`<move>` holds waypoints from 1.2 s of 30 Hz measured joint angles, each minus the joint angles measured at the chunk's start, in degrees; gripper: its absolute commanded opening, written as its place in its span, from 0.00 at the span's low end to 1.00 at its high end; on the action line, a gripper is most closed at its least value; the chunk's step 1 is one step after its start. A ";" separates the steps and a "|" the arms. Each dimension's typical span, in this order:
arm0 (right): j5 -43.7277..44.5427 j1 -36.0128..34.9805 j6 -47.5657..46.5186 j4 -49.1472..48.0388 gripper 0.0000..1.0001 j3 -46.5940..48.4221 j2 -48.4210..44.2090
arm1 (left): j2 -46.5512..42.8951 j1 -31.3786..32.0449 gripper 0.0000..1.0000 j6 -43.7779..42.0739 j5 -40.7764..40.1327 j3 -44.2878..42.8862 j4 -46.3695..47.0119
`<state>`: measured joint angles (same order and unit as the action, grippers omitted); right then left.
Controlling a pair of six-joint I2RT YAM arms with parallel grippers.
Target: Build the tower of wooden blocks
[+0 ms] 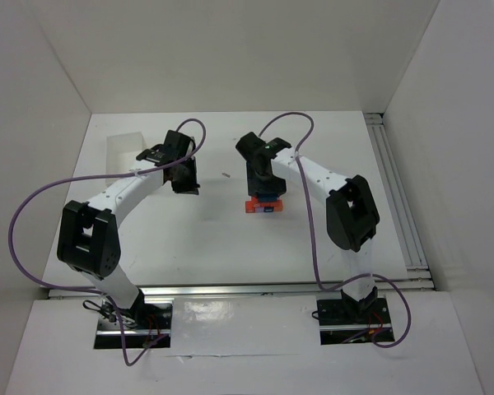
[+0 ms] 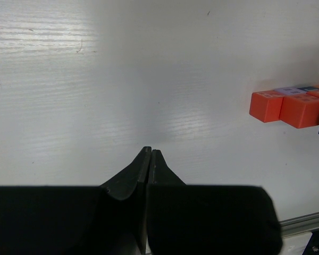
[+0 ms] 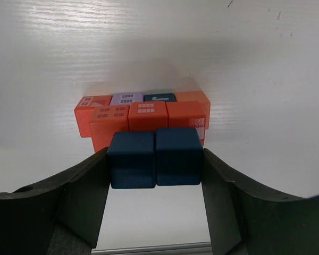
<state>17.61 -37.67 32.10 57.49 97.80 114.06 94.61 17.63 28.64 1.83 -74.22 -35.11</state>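
Right wrist view: clamped with the right gripper on a pair of dark blue blocks, one finger flush against each outer face. Side by side, touching, over a row of three orange blocks; resting on it or just above, can't tell. Beneath that row, a second row packed tight: red-orange block, lilac block, dark blue-green block, another orange one.

Top external: tower just right of centre on the table, mostly hidden under the right gripper.

Left wrist: left gripper pinched fully shut on nothing, hovering over bare white surface. Tower's orange edge at far right, well apart. From above, parked near the white tray at rear left.
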 measured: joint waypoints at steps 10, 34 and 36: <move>-0.02 0.00 -0.07 -0.09 0.57 0.13 0.90 | 0.00 0.00 0.05 0.00 0.02 0.00 0.00; -0.44 -0.35 -0.42 -0.13 0.74 1.18 1.90 | 0.00 0.00 0.05 0.00 0.02 0.00 0.00; -0.44 -0.46 -0.42 -0.13 0.74 1.20 2.01 | 0.00 0.00 0.05 0.00 0.02 0.00 0.00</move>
<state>17.17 -38.13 31.68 57.36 99.00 116.07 94.61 17.63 28.64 1.85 -74.22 -35.11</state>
